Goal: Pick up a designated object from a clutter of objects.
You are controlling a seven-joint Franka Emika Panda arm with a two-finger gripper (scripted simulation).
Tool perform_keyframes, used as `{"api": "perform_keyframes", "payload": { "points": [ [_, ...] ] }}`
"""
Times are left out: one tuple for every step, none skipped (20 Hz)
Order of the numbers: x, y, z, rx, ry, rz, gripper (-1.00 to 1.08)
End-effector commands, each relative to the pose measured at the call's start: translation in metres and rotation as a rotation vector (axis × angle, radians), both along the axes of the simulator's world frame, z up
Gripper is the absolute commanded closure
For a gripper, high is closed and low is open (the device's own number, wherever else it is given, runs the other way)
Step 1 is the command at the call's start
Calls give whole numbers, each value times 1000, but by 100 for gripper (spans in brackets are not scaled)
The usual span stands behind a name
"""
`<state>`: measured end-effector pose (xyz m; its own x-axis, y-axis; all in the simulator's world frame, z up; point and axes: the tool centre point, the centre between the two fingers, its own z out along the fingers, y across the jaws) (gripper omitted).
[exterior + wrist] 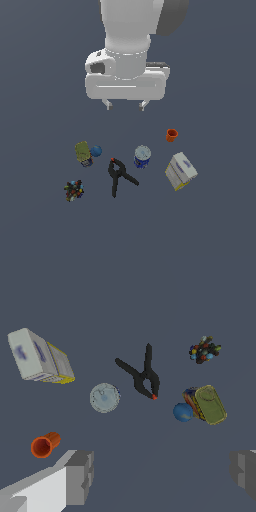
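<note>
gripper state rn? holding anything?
Gripper: open and empty, fingers spread wide, above the clutter, well clear of the small dark speckled cluster.

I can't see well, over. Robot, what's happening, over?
Gripper open, high above the clutter. Speckled cluster untouched, apart from the rest. Nearest to it: clamp and olive item. Nothing blocking.

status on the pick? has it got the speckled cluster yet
Nothing is done yet. The speckled cluster lies on the floor at the exterior view's lower left, apart from the black clamp and the olive-green item. In hand: nothing. The gripper hangs open and empty, high above the clutter and not over the cluster. Left: move over it, descend, close, lift.
</note>
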<state>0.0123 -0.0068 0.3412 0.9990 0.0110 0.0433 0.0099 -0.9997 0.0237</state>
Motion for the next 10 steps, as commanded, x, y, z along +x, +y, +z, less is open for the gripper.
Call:
{"api": "perform_keyframes", "payload": {
  "points": [
    [0, 0, 0, 0, 0, 0, -92],
    [0, 0, 0, 0, -1, 0, -92],
    [1, 0, 2, 1, -3, 1, -92],
    [1, 1, 4, 2, -7, 3, -92],
    [2, 1, 7, 4, -12, 6, -92],
    [3, 2, 11, 6, -18, 9, -92],
    [4, 3, 14, 8, -24, 11, -92],
    [4, 3, 17, 9, -29, 13, -92],
    [4, 4, 19, 10, -32, 14, -92],
    [4, 4, 20, 11, -34, 14, -92]
  ]
}}
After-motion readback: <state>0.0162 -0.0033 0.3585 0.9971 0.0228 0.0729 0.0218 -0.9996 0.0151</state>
